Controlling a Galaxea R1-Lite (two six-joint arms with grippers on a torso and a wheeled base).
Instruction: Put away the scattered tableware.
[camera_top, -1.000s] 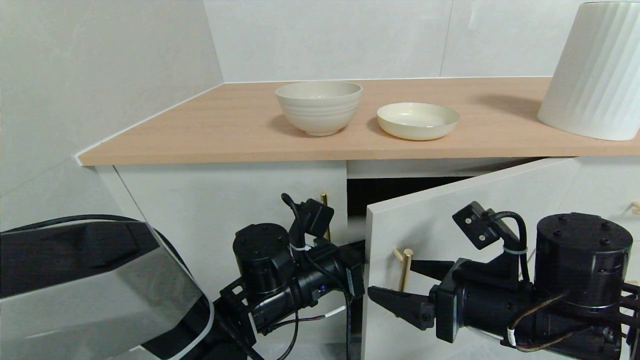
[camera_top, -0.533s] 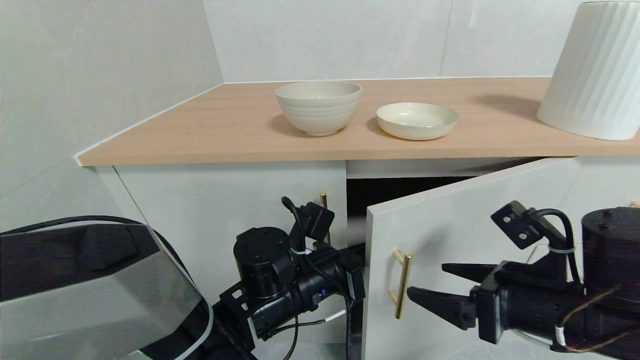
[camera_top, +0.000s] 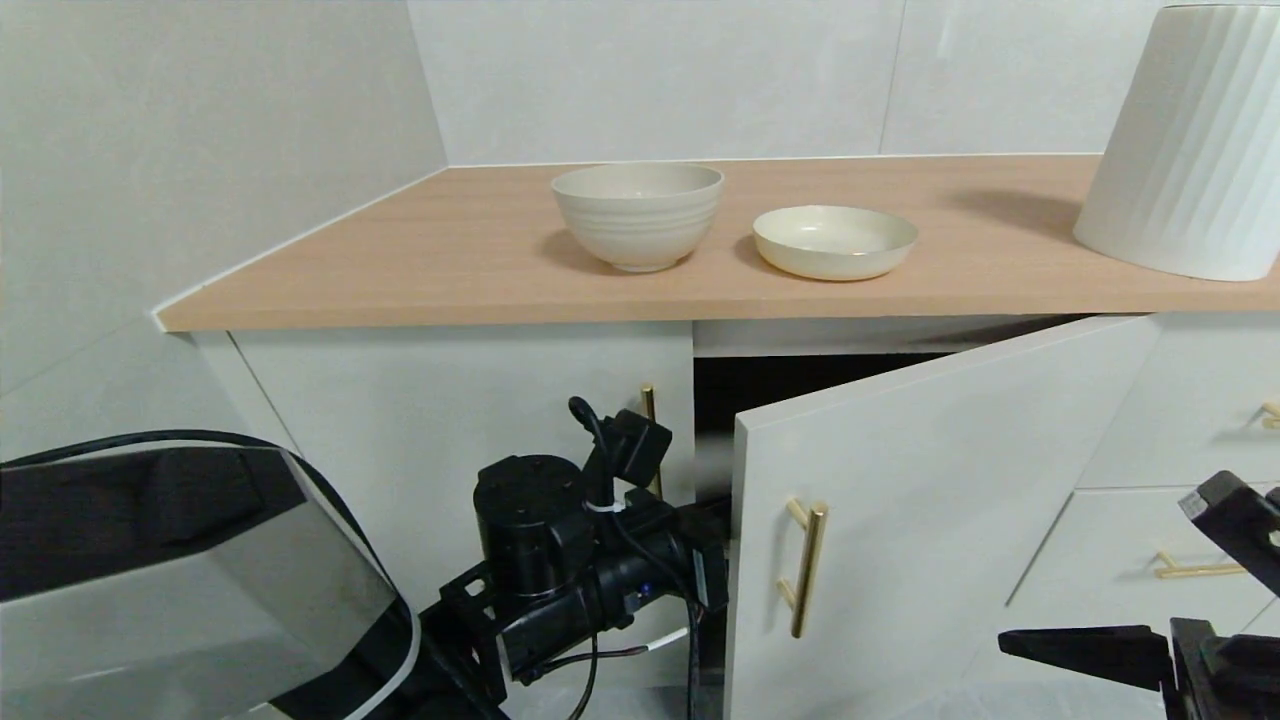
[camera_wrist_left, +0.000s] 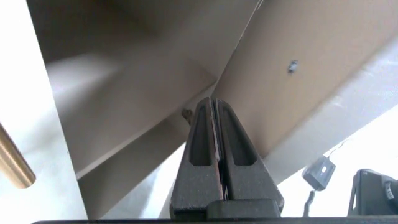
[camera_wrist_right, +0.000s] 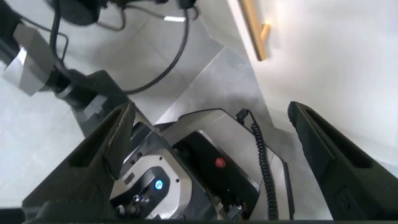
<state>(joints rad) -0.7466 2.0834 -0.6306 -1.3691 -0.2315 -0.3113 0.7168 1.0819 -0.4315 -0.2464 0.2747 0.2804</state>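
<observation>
- A pale ribbed bowl (camera_top: 637, 214) is seen upright on the wooden countertop (camera_top: 400, 270), just above the centre of the head view.
- A shallow cream dish (camera_top: 834, 240) is set just to the right of it on the same top, near it but not touching.
- A tall white fluted container (camera_top: 1190, 140) is stood at the upper right of the frame, well apart from both pieces.
- Below the counter, a white cabinet door (camera_top: 930, 470) is swung partly open at centre right, with a dark opening shown behind it. A gold bar handle (camera_top: 806, 570) is fixed near its free edge.
- The neighbouring door (camera_top: 450, 420) at centre left is shut, and its own gold handle (camera_top: 648, 415) is partly hidden by the left arm.
- The left gripper (camera_wrist_left: 213, 109) is pressed closed, its fingers flat together. It is pointed into the gap at the open door's free edge, with the door's bare inner face and the cabinet interior (camera_wrist_left: 118, 93) seen beyond it.
- The right gripper (camera_wrist_right: 211, 134) is spread wide and grips nothing. One dark finger (camera_top: 1085, 645) is seen at the lower right corner of the head view, well apart from the door handle and in front of white drawers (camera_top: 1120, 540).
- Grey floor tiles (camera_wrist_right: 205, 81) are seen beyond the right gripper in its wrist view.
</observation>
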